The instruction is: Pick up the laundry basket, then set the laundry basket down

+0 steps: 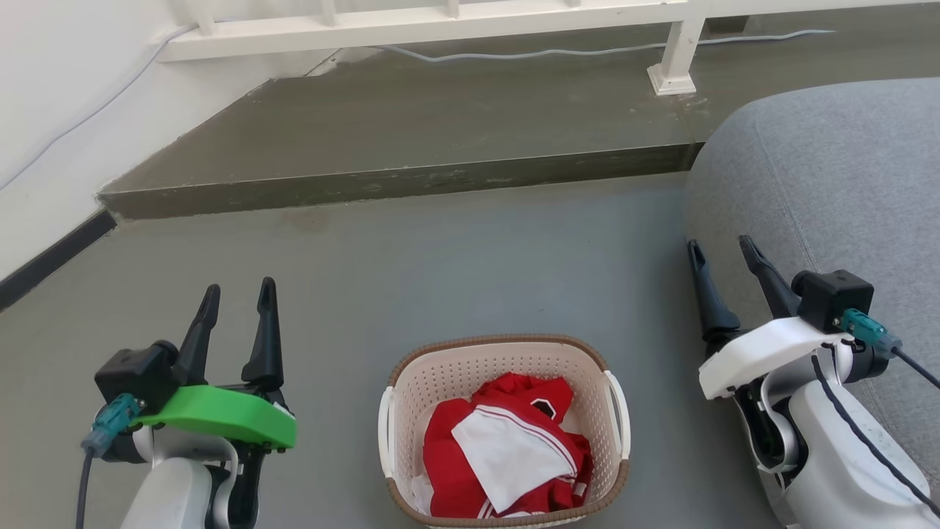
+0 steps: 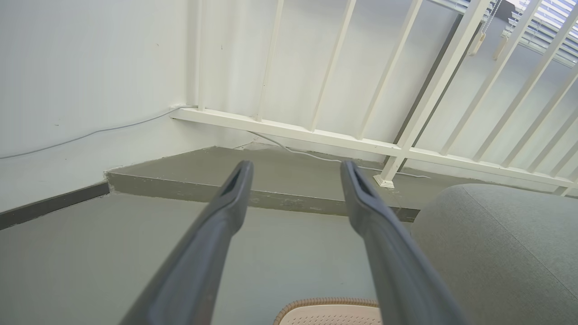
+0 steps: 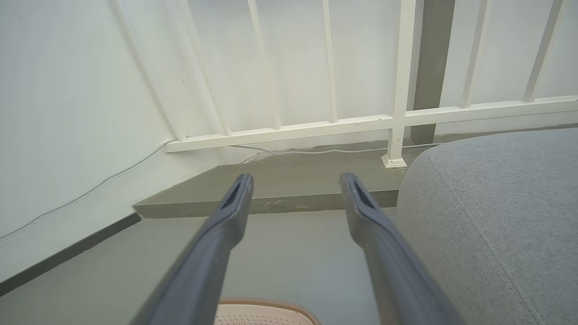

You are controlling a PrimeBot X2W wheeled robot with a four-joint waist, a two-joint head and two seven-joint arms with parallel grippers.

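The laundry basket (image 1: 411,400) stands on the grey floor at the bottom centre of the head view, cream with a brown rim and white side handles, holding red and white clothes (image 1: 507,448). My left gripper (image 1: 239,290) is open to the basket's left, fingers pointing away, apart from it. On the basket's right my right gripper (image 1: 721,246) is open too, also clear of it. A sliver of the basket's rim (image 2: 327,301) shows at the bottom of the left wrist view between the open fingers of the left gripper (image 2: 295,166), and the rim (image 3: 266,302) also shows below the right gripper (image 3: 295,178).
A grey upholstered seat (image 1: 830,191) bulges in at the right, close to my right arm. A raised concrete step (image 1: 396,184) crosses ahead, with a white railing (image 1: 440,22) and a cable (image 1: 514,53) behind it. A white wall (image 1: 51,110) closes the left.
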